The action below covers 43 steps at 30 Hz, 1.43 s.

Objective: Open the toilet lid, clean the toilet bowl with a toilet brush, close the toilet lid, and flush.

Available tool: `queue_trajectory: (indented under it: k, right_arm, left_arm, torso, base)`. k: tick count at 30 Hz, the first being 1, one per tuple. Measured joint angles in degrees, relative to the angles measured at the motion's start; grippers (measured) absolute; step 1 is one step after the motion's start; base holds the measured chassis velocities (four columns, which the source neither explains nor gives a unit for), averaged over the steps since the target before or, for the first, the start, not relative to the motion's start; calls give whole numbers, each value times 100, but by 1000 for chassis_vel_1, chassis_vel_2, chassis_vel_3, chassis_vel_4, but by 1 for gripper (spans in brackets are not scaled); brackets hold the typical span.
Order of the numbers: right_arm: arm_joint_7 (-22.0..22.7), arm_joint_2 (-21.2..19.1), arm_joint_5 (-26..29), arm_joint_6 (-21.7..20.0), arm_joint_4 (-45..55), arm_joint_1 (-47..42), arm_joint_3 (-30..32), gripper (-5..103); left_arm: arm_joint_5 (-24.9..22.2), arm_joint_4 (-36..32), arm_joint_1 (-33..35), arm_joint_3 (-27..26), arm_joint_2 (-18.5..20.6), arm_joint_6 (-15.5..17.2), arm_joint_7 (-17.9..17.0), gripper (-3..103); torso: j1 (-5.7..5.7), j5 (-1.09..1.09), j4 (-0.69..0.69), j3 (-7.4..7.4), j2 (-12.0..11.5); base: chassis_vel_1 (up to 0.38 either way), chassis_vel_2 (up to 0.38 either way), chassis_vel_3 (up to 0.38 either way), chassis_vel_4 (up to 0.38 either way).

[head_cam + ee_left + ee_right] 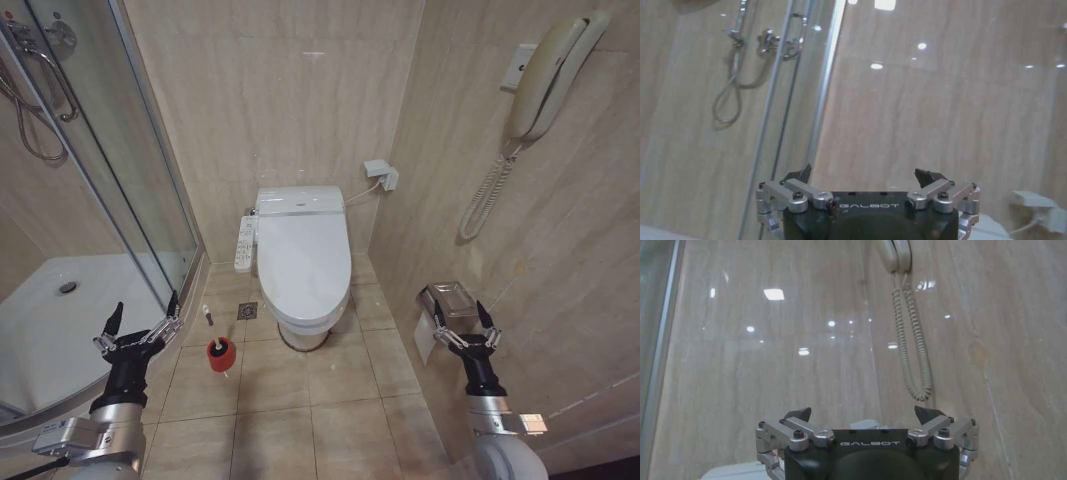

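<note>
The toilet lid [301, 258] is a glossy white oval lying shut over the toilet, so the toilet bowl is hidden beneath it. The toilet brush [210, 319] stands in its round red holder [220, 354] on the floor tiles, just left of the toilet's base. My left gripper [145, 316] is open at the lower left, raised beside the shower door and a short way left of the brush. My right gripper [461, 315] is open at the lower right, near the side wall. Each wrist view shows its own gripper, left [869, 175] and right [863, 413], open with nothing between the fingers.
A glass shower enclosure [110, 170] with a white tray [60, 330] fills the left. A bidet control panel [244, 244] hangs left of the toilet. On the right wall are a phone handset [545, 80] and a paper holder [450, 300]. A floor drain [247, 311] sits near the toilet.
</note>
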Motion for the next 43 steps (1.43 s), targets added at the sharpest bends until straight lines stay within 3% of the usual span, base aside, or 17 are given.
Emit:
queue_trajectory:
  k: [6, 14, 22, 43]
  right_arm:
    - [187, -255, 67, -328, 446, -203, -137, 100]
    - [115, -379, 61, -414, 577, -208, -253, 100]
    - [83, -388, -42, -426, 445, -150, -375, 100]
    - [26, -356, -103, -458, 425, -158, -394, 100]
  left_arm:
    - [352, 51, -17, 98, -218, -199, 556, 100]
    - [600, 220, 140, 82, -624, -465, 782, 100]
    - [675, 453, 182, 199, -810, -606, 826, 100]
    - [689, 552, 172, 239, -796, -631, 774, 100]
  torso:
    - [0, 0, -1, 0, 0]
    - [0, 0, 1, 0, 1]
    - [0, 0, 0, 0, 1]
    - [0, -1, 0, 0, 1]
  base:
    - [0, 0, 0, 0]
    - [0, 0, 0, 0]
    - [0, 0, 0, 0]
    - [0, 0, 0, 0]
